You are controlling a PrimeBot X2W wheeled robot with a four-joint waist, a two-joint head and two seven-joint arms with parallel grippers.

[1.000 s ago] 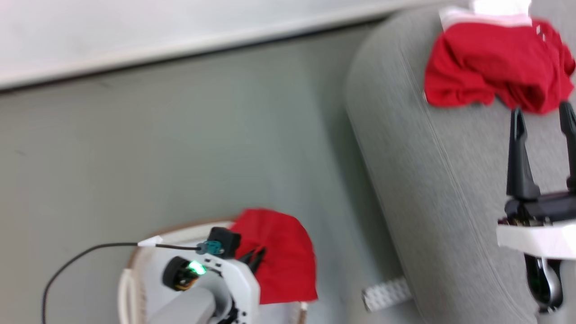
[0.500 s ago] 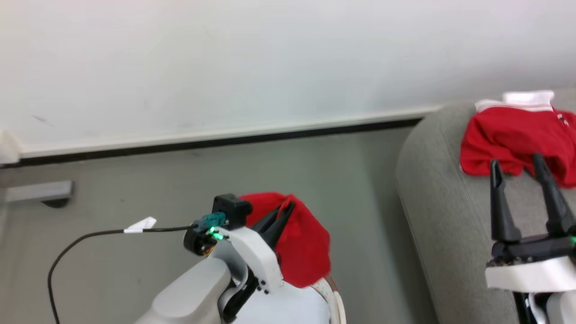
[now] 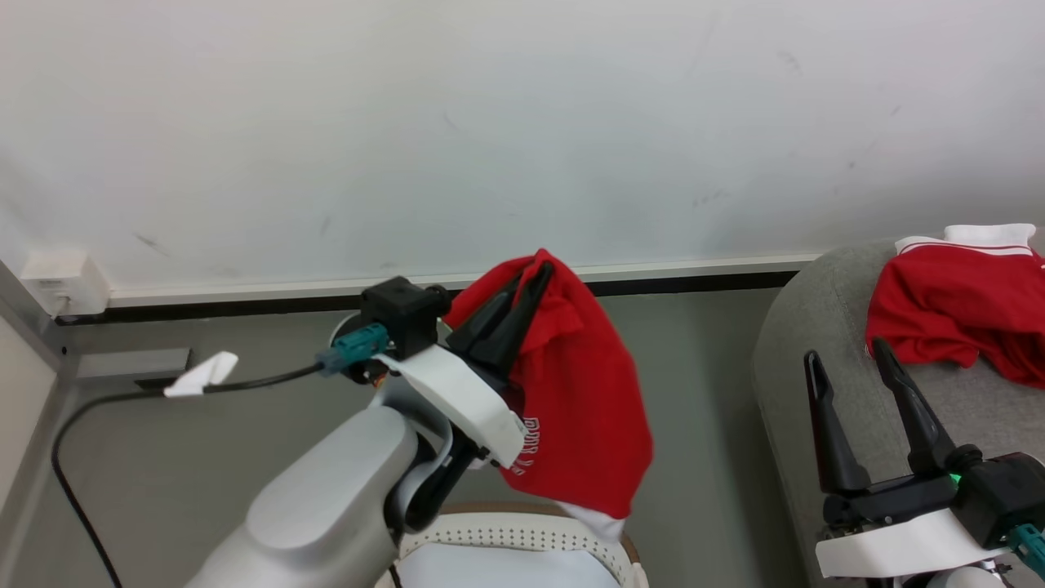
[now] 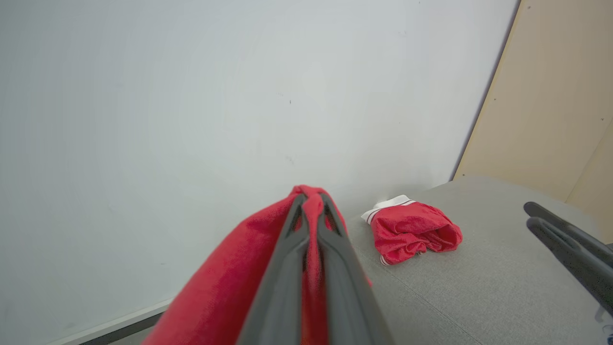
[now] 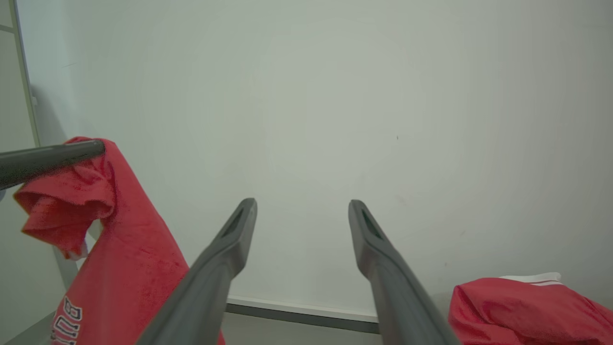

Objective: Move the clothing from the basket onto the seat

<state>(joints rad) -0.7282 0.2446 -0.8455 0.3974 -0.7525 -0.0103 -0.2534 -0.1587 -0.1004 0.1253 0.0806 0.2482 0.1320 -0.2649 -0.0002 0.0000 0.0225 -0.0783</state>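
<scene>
The basket (image 3: 522, 539) sits on the floor (image 3: 204, 457) in front of the wall (image 3: 490, 122). Straight above the basket is the hanging garment (image 3: 588, 408), its top pinched between the left jaws and its lower edge just over the basket's right rim. To the right of the basket, with a strip of floor between, stands the seat (image 3: 996, 420). A second garment (image 3: 955, 310) lies on the seat, right of the basket and farther back. The right jaws, spread apart, hover over the seat's near part, right of the basket and nearer than the second garment.
</scene>
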